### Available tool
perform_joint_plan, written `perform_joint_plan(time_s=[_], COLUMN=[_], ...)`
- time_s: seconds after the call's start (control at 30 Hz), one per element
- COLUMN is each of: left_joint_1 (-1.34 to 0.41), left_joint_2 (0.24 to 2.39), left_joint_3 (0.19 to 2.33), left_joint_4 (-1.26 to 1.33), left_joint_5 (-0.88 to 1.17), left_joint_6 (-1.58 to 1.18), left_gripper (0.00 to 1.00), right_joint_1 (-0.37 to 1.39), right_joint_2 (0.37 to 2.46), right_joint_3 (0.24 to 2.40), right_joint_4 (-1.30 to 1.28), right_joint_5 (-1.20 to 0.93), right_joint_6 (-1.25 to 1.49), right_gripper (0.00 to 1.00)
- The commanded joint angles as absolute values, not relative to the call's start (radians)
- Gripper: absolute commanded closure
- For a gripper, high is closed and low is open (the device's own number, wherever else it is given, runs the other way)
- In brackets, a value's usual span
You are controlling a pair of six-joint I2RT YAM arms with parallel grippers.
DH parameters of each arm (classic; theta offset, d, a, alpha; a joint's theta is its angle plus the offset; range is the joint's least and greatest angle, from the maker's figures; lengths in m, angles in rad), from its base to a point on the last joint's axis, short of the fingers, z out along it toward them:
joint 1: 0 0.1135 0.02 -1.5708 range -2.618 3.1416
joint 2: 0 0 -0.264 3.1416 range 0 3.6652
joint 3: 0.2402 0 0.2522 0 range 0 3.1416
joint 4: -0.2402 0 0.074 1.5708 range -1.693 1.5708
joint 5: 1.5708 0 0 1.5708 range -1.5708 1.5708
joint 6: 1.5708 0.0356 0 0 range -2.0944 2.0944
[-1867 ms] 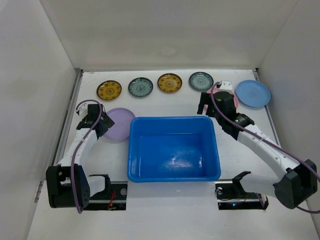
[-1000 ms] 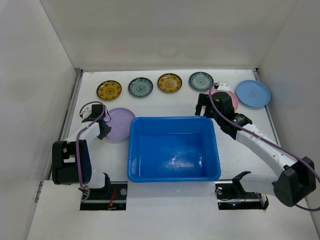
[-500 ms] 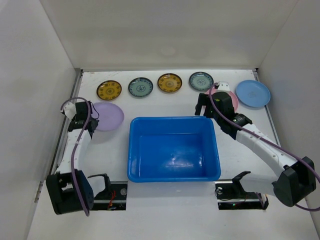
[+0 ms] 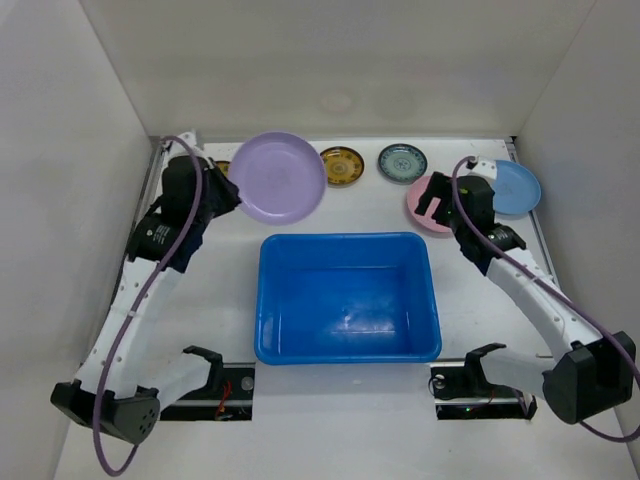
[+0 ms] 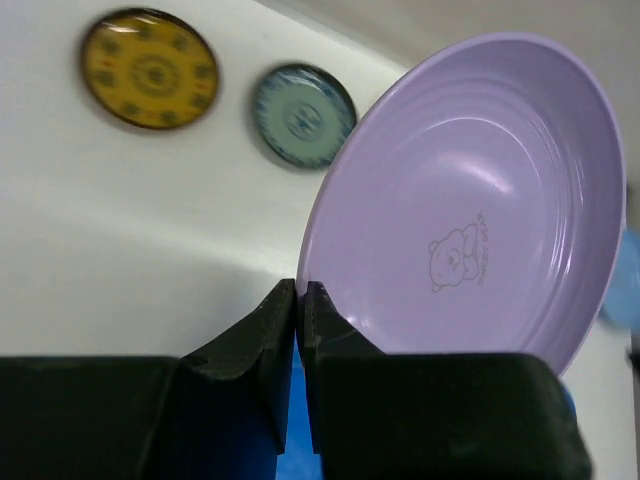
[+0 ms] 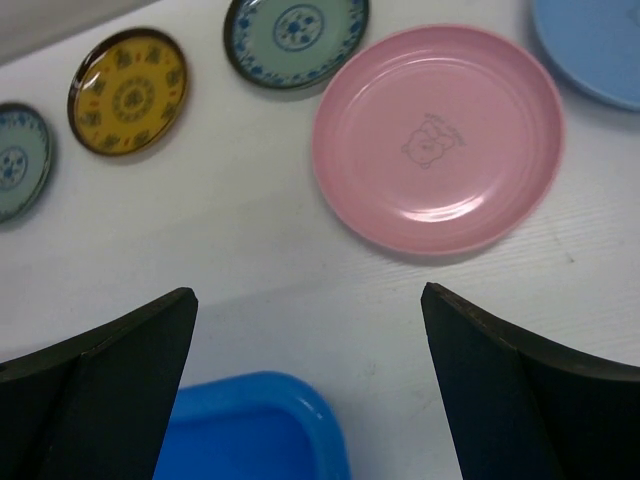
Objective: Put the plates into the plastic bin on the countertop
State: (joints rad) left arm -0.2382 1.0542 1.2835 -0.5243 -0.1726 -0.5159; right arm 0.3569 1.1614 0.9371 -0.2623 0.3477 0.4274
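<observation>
Lifted clear, the lavender plate point(image 4: 277, 177) hangs pinched by the left gripper point(image 5: 298, 305); the right gripper point(image 6: 308, 300) gapes near the pink plate point(image 6: 437, 137) (bin point(image 4: 345, 238) holds nothing yet).

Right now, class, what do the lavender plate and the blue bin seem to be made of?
Lavender plate: probably plastic or melamine, smooth, slightly glossy; soft highlights and printed bear. Blue bin: likely moulded plastic, glossy; rounded corners, reflections on its floor.
</observation>
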Motion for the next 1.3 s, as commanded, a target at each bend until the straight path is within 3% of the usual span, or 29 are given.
perform_joint_plan(time_s=[0.0,0.33,0.63,0.83,1.03,1.27], left_joint_1=[-0.376,-0.74,-0.823,-0.831,-0.851,-0.875], left_joint_2=[1.077,1.187,1.318,1.394,1.387,1.33], left_joint_3=[1.333,1.21,1.092,1.04,1.061,1.146], left_joint_4=[-0.632,-0.66,-0.546,-0.508,-0.499,-0.508], left_joint_5=[-0.1,-0.149,-0.143,-0.153,-0.212,-0.27], left_joint_6=[-0.411,-0.338,-0.327,-0.293,-0.281,-0.272], left_gripper=[0.97,0.96,0.96,0.9,0.72,0.29], right_joint_1=[0.265,0.05,-0.05,-0.11,-0.148,-0.179], right_joint_2=[1.121,1.129,1.196,1.321,1.463,1.615], right_joint_3=[0.983,0.957,0.913,0.916,0.923,0.985], right_joint_4=[-0.281,-0.314,-0.258,-0.229,-0.178,-0.175], right_joint_5=[0.396,0.399,0.371,0.324,0.241,0.167], right_joint_6=[0.501,0.581,0.652,0.716,0.773,0.788], right_gripper=[0.0,0.0,0.0,0.0,0.13,0.24])
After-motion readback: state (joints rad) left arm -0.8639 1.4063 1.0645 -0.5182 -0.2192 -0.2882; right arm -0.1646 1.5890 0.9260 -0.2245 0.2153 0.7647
